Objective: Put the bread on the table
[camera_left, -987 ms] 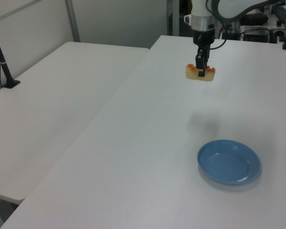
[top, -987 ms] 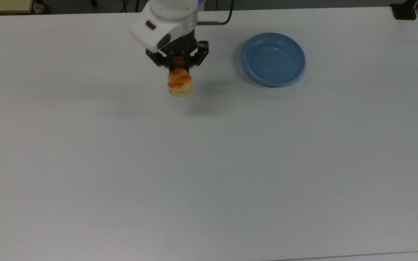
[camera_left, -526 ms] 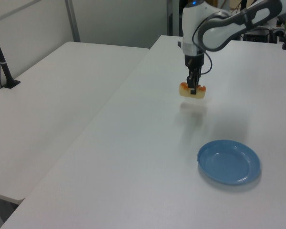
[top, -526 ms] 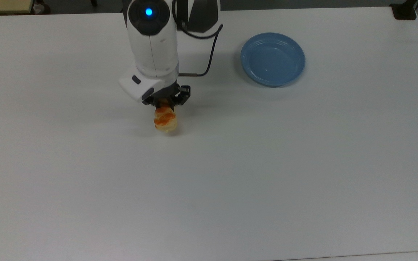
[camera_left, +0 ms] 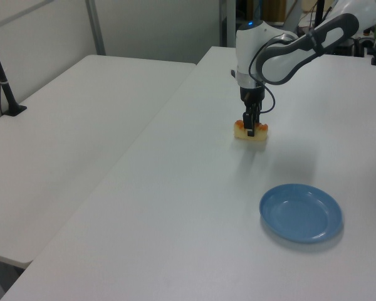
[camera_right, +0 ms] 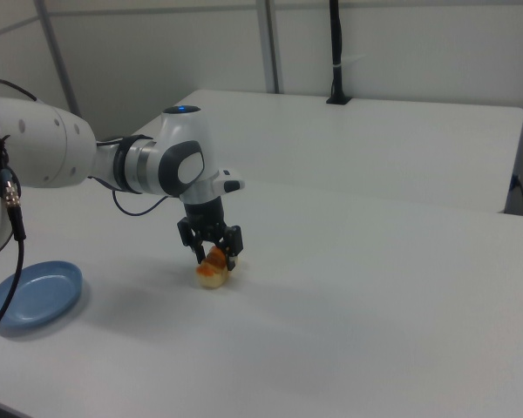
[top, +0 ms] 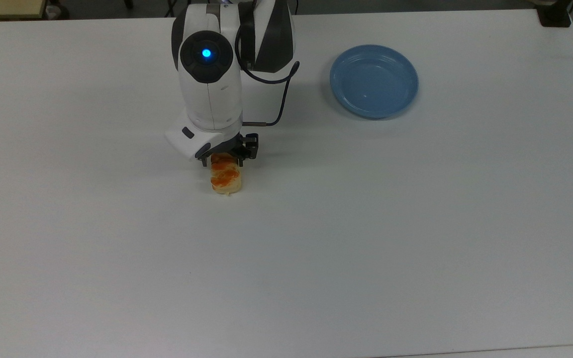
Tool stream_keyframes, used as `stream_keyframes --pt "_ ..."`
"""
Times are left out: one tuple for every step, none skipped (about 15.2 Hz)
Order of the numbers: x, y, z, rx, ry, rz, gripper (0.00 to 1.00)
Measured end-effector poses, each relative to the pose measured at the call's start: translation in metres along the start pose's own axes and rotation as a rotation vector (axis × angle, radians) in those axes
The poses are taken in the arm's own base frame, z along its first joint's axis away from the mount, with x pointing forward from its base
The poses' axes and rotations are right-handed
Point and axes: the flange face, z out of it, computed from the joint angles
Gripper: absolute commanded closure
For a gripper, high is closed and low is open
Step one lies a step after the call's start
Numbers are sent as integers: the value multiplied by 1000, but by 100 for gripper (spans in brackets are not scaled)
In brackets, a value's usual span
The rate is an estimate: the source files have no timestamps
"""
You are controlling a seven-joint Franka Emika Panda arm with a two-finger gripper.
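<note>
I have the small oblong pale-tan bread with orange glazed patches between the fingers of the black two-finger claw, which is opening across the loaf's middle with the fingers pointing straight down. Taking the round blue plastic plate as my landmark, the bread sits well apart from it, out on a bare stretch of the large plain white bench; in the top view it lies down and to the left of the plate, and in the left view the loaf is beyond the plate, further up the bench. The plate itself holds nothing. In the right view the bread looks to be resting on the bench surface or a hair above it; I can't quite tell from here whether its underside is touching, though the shadow sits tight under it, so I judge it is down or very nearly so. That puts me at the placing step: the carry away from the plate is over and the release is already under way, with only the lift away left. My next move calls for gently spreading the claw the rest of the way so the loaf is not dragged or tipped, then lifting straight up until the fingers are free of the glazed top before I swing the white arm anywhere sideways.
</note>
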Motion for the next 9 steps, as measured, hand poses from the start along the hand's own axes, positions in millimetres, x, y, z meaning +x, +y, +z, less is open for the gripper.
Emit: stream_keyframes --pt "1 3 -4 -1 6 5 0" --pt "1 6 -9 -2 16 11 0" --pt "2 11 -17 -4 29 19 0" --pt "1 15 -28 -7 38 28 0" --pt "-1 19 -43 -11 39 36 0" --pt "-6 23 -62 -17 27 45 0" --pt "-12 26 -86 -23 10 56 0" --pt "-19 30 -113 -30 -5 69 0" --pt "-28 35 -142 -35 -14 82 0"
